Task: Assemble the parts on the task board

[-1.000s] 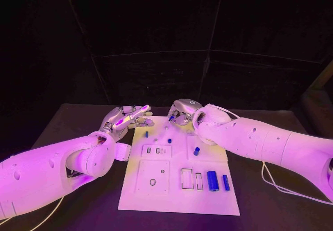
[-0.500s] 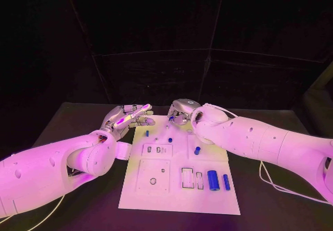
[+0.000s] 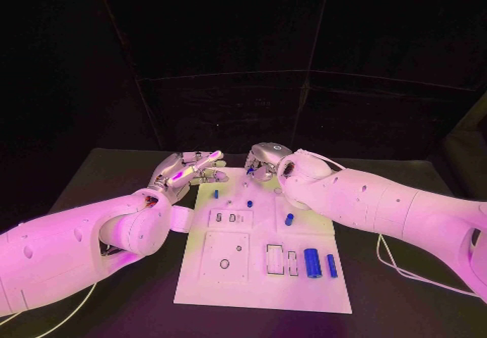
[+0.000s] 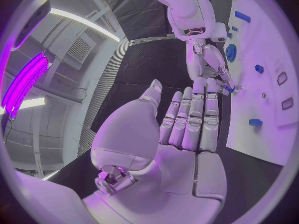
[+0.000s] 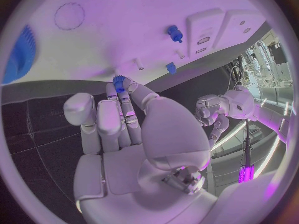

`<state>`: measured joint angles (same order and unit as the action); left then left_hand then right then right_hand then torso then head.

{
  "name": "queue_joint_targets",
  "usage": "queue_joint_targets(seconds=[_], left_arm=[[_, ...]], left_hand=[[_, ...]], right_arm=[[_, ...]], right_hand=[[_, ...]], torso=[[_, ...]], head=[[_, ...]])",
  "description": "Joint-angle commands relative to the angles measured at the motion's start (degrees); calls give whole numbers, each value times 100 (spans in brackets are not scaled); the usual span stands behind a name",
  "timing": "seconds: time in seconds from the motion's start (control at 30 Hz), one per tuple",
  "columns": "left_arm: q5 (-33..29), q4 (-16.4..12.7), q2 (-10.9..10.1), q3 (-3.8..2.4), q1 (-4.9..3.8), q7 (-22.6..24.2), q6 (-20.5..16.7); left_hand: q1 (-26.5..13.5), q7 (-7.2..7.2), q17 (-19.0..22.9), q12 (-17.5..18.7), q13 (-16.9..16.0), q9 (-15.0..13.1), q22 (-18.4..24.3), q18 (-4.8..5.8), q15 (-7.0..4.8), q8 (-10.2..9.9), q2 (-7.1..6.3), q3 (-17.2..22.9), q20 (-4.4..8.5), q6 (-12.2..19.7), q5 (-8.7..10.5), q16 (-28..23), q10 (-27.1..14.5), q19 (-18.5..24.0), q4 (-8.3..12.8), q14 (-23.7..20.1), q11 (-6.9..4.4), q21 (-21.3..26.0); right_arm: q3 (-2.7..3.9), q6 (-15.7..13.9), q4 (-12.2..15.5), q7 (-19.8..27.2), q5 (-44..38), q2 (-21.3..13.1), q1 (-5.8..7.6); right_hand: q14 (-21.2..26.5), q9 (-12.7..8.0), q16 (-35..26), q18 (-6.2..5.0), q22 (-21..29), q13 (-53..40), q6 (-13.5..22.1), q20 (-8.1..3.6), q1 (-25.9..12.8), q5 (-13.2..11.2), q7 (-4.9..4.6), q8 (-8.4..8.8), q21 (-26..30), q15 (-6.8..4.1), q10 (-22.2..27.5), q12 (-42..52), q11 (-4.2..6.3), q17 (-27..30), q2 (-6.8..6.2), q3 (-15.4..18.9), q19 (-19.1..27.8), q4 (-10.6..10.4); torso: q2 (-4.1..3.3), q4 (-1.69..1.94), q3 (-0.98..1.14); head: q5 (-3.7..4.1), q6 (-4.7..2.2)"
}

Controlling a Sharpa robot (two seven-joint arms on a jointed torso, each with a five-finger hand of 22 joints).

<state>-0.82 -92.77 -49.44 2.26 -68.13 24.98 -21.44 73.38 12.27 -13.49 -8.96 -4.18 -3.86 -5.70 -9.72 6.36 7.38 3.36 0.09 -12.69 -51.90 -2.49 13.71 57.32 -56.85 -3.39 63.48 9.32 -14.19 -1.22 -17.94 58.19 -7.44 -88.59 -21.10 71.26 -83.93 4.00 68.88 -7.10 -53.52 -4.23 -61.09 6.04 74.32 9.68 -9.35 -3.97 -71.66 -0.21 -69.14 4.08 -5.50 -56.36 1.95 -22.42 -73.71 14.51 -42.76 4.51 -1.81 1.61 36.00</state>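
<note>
The white task board [image 3: 203, 282] lies mid-table. At its far edge my right hand [image 3: 266, 160] pinches a small blue gear [image 5: 119, 82] between its fingertips, just above the board [image 5: 112, 30]. The left wrist view shows that gear [image 4: 229, 88] in the right hand [image 4: 209, 59] too. My left hand [image 3: 188, 172] hovers beside the board's far left corner, fingers straight and together [image 4: 190, 119], holding nothing. Blue pegs [image 3: 215, 193] [image 3: 248, 203] [image 3: 288, 219] stand on the board. A large blue gear [image 5: 22, 52] sits near the right hand.
A thick blue cylinder [image 3: 312, 263] and a thinner one [image 3: 331, 265] lie at the board's near right, beside rectangular slots [image 3: 274, 260]. A raised plate with holes [image 3: 224, 258] is at the near left. White cables [image 3: 406, 271] trail on the black table under the right arm.
Both hands stay almost where they were at the board's far edge. The right hand still pinches the small blue gear; the left hand stays open.
</note>
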Motion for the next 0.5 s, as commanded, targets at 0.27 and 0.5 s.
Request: queue_joint_targets(seconds=[0.27, 0.5], left_arm=[[28, 6, 20, -5, -11, 3, 109], [28, 11, 21, -5, -11, -7, 114]], left_hand=[[-9, 4, -6, 19, 5, 7, 5, -75, 7, -14, 21, -38, -4, 13, -32, -18, -24, -41, 6, 39, 13, 21], [-9, 4, -6, 19, 5, 7, 5, -75, 7, -14, 21, -38, -4, 13, -32, -18, -24, -41, 6, 39, 13, 21]], right_arm=[[-3, 127, -64, -51, -96, 45, 2], [-3, 246, -45, 6, -87, 48, 2]], right_hand=[[-76, -11, 46, 18, -3, 14, 135, 16, -59, -77, 2, 36, -9, 51, 101, -30, 26, 22, -150, -118, 47, -70], [-73, -16, 58, 10, 51, 36, 260, 44, -191, -86, -16, 41, 16, 82, 257, -46, -9, 33, -311, -118, 83, -200]], torso=[[-2, -9, -1], [-3, -11, -2]], head=[[-13, -2], [-11, -2]])
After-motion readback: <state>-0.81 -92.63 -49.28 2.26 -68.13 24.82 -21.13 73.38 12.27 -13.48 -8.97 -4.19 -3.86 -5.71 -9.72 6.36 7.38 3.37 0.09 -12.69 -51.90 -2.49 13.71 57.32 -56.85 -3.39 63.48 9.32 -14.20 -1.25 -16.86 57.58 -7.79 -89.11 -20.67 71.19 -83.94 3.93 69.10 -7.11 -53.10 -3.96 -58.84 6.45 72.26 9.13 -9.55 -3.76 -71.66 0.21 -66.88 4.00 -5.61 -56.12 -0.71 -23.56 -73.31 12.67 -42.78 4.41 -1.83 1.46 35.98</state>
